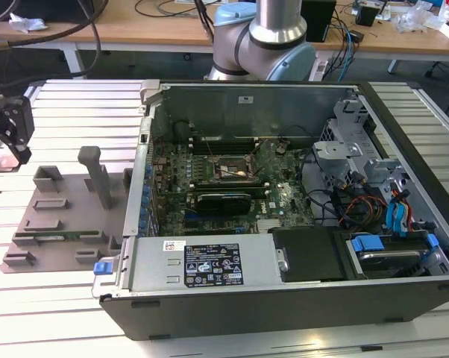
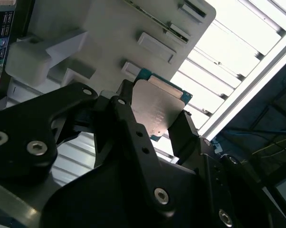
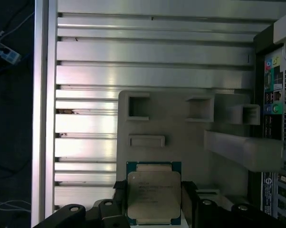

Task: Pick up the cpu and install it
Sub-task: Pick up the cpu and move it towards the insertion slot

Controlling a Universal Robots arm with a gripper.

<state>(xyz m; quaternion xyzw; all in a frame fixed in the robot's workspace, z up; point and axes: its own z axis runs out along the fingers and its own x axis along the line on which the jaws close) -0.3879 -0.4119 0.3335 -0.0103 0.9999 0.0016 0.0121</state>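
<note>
**A:** One chip in the grasp, then?

**B:** Yes, one. The end effector (image 3: 154,203) has its two fingers (image 3: 120,199) drawn in against opposite edges of the cpu (image 3: 153,187). The silver lid and green border show between them in both wrist views.

**A:** And where is it?

**B:** In the exterior view the end effector hangs at that view's left, over the slatted bench (image 1: 75,97). It is just beside the grey fixture tray (image 1: 60,220) and well apart from the open computer case (image 1: 209,265). The chip looks to be held clear of the tray rather than resting in it.

**A:** So how far along?

**B:** I'd judge the pick-up done and the install not yet. The socket (image 1: 228,170) on the board inside the case looks bare, though I can't be sure from that view.

**A:** Counts?

**B:** One cpu, one end effector on one arm (image 1: 273,37), one tray with one tall post (image 1: 98,175), and one case. One long black card (image 1: 223,200) sits just below the socket.
</note>
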